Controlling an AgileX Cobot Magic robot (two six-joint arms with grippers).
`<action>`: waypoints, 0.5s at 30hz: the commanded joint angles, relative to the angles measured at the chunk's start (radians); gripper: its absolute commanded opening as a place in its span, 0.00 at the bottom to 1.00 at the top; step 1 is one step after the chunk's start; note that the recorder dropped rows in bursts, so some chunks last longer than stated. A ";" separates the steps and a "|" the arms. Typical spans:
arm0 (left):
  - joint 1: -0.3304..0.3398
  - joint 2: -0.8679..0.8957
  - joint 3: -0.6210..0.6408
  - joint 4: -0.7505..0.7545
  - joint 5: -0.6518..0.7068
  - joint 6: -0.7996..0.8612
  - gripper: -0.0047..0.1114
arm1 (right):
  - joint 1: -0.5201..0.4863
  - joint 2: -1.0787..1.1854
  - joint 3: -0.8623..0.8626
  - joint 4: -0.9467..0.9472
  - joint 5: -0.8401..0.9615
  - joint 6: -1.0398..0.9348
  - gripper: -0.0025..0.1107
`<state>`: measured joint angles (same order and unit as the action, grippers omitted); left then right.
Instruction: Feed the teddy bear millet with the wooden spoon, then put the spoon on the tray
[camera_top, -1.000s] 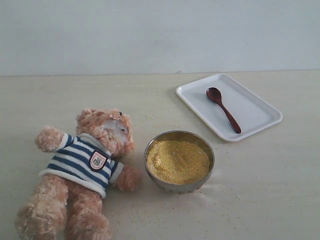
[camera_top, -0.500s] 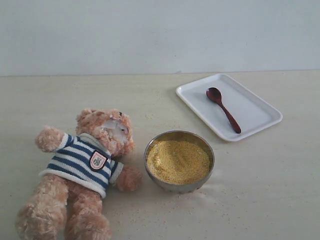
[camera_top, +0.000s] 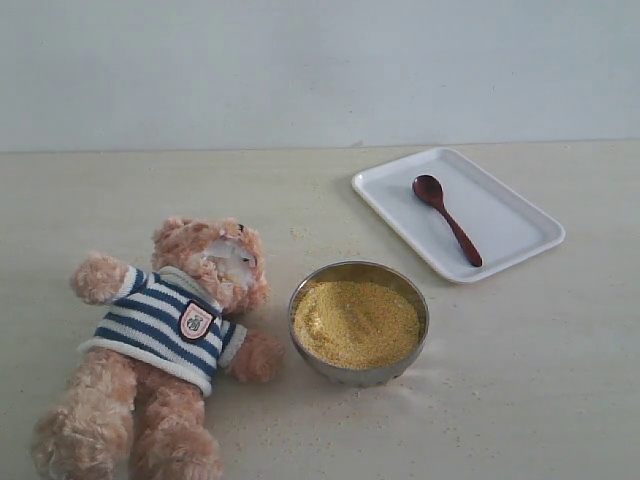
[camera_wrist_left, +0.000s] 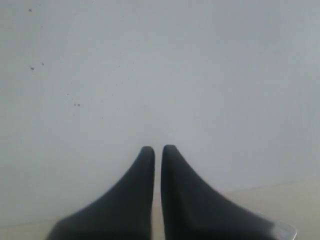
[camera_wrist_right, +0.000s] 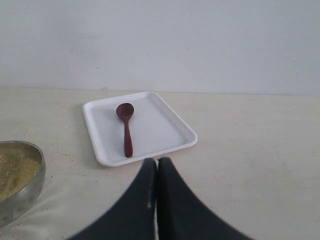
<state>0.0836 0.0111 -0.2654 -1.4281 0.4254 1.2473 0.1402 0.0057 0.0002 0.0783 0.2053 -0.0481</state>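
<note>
The steel bowl (camera_top: 360, 376) sits mid-table (camera_top: 540, 390), full nearly to the rim w/ millet (camera_top: 356, 322), a flat yellow-gold mass. Loose grains are scattered on the tabletop round the bowl, mostly in front of it & behind it toward the tray. The teddy bear (camera_top: 165, 340) lies on its back just left of the bowl in the ext. view, head toward the wall, legs toward the camera. Its nearer paw is just beside the bowl's wall w/ a narrow gap, not touching as far as can be seen. The tray (camera_top: 505, 215) lies behind & right of the bowl, set at an angle, clearly apart from it. The wooden spoon (camera_top: 447, 220) rests flat inside the tray, oval end at the side farther from the bowl, handle running back along the tray's length. L gripper (camera_wrist_left: 157, 150): both dark fingers clenched together, only a thin slit btwn the tips, nothing in them; it faces the plain pale wall, and the bowl isn't in its wrist view, so its spot rel. to the bowl can't be told. R gripper (camera_wrist_right: 157, 162): fingers pressed tight, nothing grasped, hanging above the table; the tray & spoon lie ahead of its tips, the bowl off to one side & nearer.
</note>
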 joint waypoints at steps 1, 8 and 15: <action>-0.006 -0.011 0.074 -0.002 -0.027 0.002 0.08 | -0.003 -0.006 0.000 -0.001 0.002 0.001 0.02; -0.006 -0.011 0.173 -0.002 -0.027 0.002 0.08 | -0.003 -0.006 0.000 -0.001 0.002 0.001 0.02; -0.006 -0.011 0.216 0.083 -0.034 0.002 0.08 | -0.003 -0.006 0.000 -0.001 0.002 0.001 0.02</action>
<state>0.0824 0.0027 -0.0649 -1.3847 0.3965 1.2473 0.1402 0.0057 0.0002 0.0783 0.2053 -0.0481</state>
